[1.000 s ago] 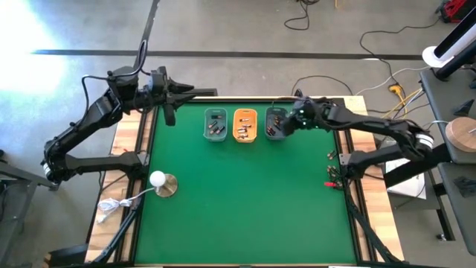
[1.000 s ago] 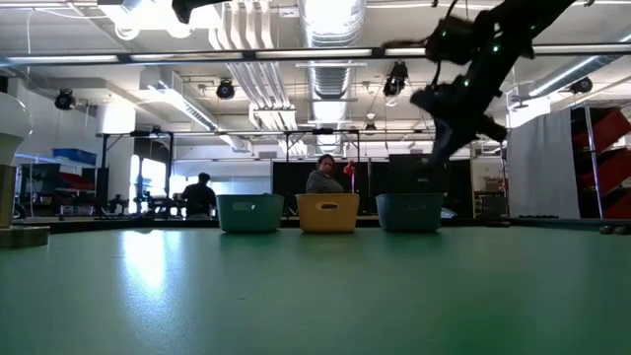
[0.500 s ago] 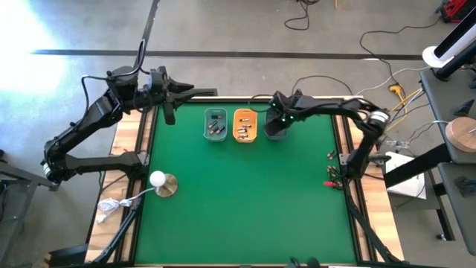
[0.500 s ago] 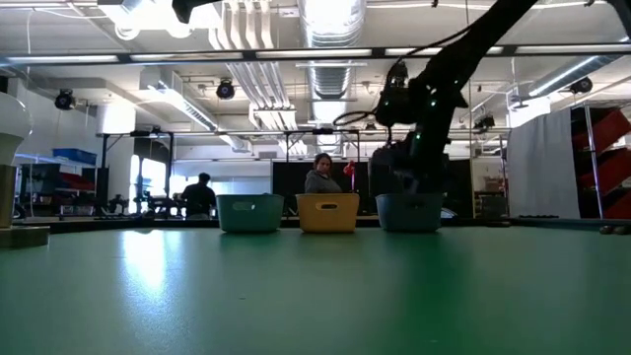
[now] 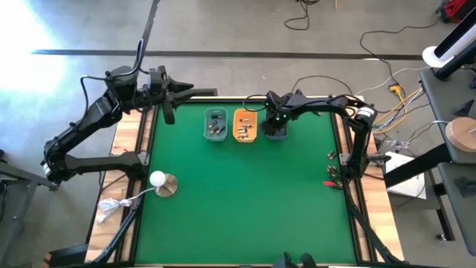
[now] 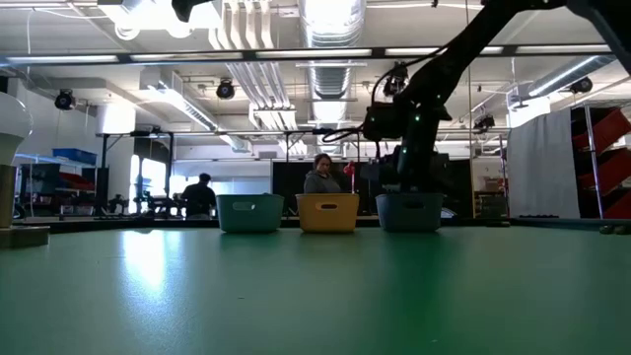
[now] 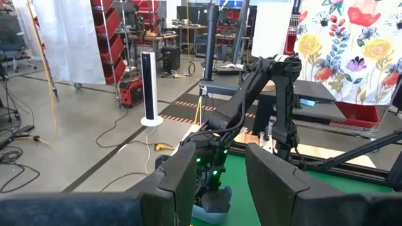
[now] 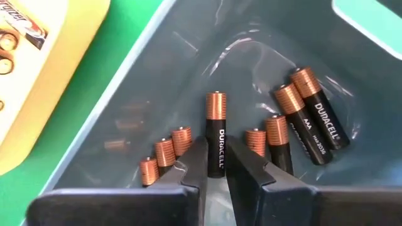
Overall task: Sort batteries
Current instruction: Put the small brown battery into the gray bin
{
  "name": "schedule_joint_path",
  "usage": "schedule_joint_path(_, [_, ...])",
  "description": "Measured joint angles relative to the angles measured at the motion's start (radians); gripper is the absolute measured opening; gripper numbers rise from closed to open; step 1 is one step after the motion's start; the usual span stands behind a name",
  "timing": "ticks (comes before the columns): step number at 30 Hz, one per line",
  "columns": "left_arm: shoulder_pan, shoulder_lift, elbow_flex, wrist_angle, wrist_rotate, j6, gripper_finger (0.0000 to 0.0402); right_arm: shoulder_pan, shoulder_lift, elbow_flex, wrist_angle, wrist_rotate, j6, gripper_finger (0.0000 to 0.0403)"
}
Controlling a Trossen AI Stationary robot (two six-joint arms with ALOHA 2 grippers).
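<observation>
Sorting looks nearly done; right gripper (image 8: pixel 215 164) holds a battery (image 8: pixel 215 134) between narrow jaws over the grey tray (image 5: pixel 276 132); left gripper (image 5: pixel 169 93) waits, jaws part-open; tabletop (image 5: pixel 245 201) shows several loose cells at its right edge.

A large industrial lab or workshop hall. Exposed silver ducts (image 6: pixel 330 25) and strip lights run across a high ceiling. The floor is bare concrete (image 5: pixel 245 26) with loose cables. Red shelving racks (image 7: pixel 129 37) stand along one side, workbenches farther back, and two people (image 6: pixel 322 175) sit in the distance.
</observation>
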Motion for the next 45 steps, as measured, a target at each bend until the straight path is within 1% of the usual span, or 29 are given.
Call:
schedule_joint_path(3, [0.000, 0.000, 0.000, 0.000, 0.000, 0.000, 0.0117, 0.000, 0.000, 0.000, -0.005, 0.002, 0.002, 0.0051])
schedule_joint_path(6, [0.000, 0.000, 0.000, -0.001, 0.000, 0.000, 0.0117, 0.000, -0.029, -0.004, -0.030, 0.007, 0.020, 0.0069])
schedule_joint_path(10, [0.000, 0.001, 0.000, -0.001, -0.007, 0.003, 0.0117, -0.017, -0.120, -0.005, -0.046, 0.016, 0.057, 0.0110])
schedule_joint_path(13, [0.000, 0.002, 0.000, -0.003, -0.052, 0.019, 0.0117, -0.053, -0.193, -0.004, -0.057, 0.029, 0.106, 0.0144])
schedule_joint_path(15, [0.000, 0.002, 0.000, -0.002, -0.076, 0.026, 0.0117, -0.080, -0.242, -0.004, -0.058, 0.065, 0.153, 0.0162])
schedule_joint_path(19, [0.000, 0.002, 0.000, -0.002, -0.078, 0.026, 0.0117, -0.159, -0.304, -0.009, -0.075, 0.210, 0.267, 0.0178])
schedule_joint_path(20, [0.000, 0.002, 0.000, -0.002, -0.077, 0.026, 0.0117, -0.188, -0.304, -0.012, -0.089, 0.221, 0.292, 0.0178])
schedule_joint_path(22, [0.000, 0.002, 0.000, -0.002, -0.077, 0.026, 0.0117, -0.249, -0.287, -0.020, -0.095, 0.200, 0.334, 0.0178])
schedule_joint_path(26, [0.000, 0.002, 0.000, -0.002, -0.077, 0.026, 0.0117, -0.330, -0.197, -0.024, -0.083, 0.081, 0.381, 0.0168])
schedule_joint_path(28, [0.000, 0.002, 0.000, -0.002, -0.077, 0.018, 0.0117, -0.340, -0.141, -0.021, -0.086, 0.055, 0.389, 0.0164])
schedule_joint_path(31, [0.000, 0.000, 0.000, -0.008, -0.077, 0.003, 0.0117, -0.343, -0.077, -0.010, -0.079, 0.044, 0.409, 0.0162])
schedule_joint_path(37, [0.000, -0.004, 0.000, -0.035, -0.076, 0.000, 0.0117, -0.342, 0.004, 0.017, -0.079, 0.022, 0.425, 0.0155])
schedule_joint_path(41, [0.000, -0.004, 0.000, -0.035, -0.076, 0.000, 0.0117, -0.346, 0.021, 0.027, -0.085, 0.030, 0.426, 0.0135])
schedule_joint_path(45, [0.000, -0.004, 0.000, -0.035, -0.076, 0.005, 0.0117, -0.358, 0.025, 0.027, -0.092, 0.026, 0.405, 0.0101])
